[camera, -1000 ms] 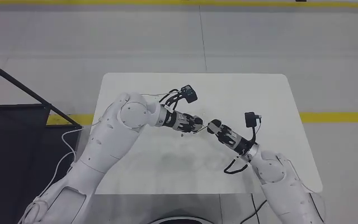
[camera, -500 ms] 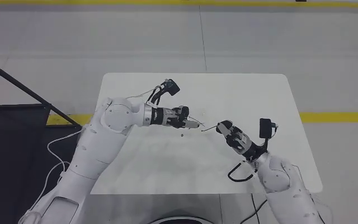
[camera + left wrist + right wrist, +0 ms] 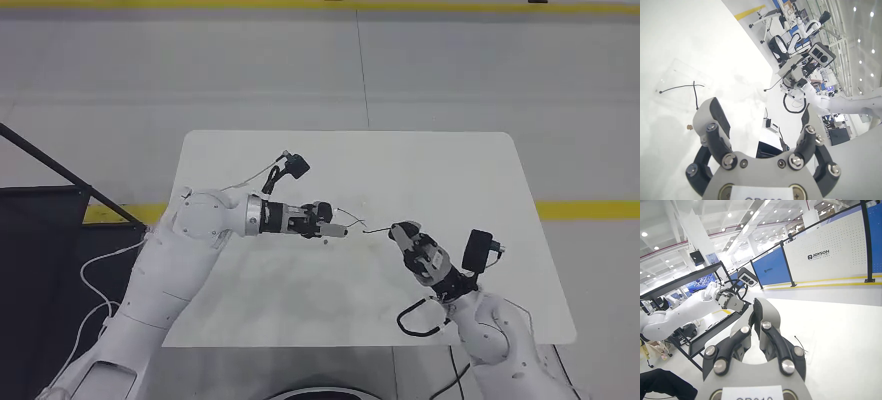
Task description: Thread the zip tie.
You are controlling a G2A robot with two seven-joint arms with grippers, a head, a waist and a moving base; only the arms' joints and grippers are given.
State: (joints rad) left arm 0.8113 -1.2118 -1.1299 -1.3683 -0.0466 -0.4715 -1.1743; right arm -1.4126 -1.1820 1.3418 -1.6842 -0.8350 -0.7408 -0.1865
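My right gripper (image 3: 396, 233) hovers right of the table's middle, shut on a thin black zip tie (image 3: 376, 230) whose free end points toward the left arm. From the left wrist view, that tie (image 3: 770, 88) sticks out of the far gripper. In the right wrist view, the right gripper (image 3: 755, 313) has its pads pressed together. My left gripper (image 3: 337, 230) hangs a short gap to the left, open with nothing between its fingers (image 3: 718, 113). Two more black zip ties (image 3: 693, 86) lie crossed on the table just beyond it, one of them (image 3: 800, 344) also visible in the right wrist view.
The white table (image 3: 450, 170) has wide bare room at the back and right. A faint clear sheet (image 3: 683, 70) lies under the crossed ties, and a small brown speck (image 3: 689, 127) sits beside the left finger. A black rack (image 3: 40, 230) stands left of the table.
The two grippers, close together a second ago, have drawn apart. The left one pulled back to the left and the right one back to the right with the tie.
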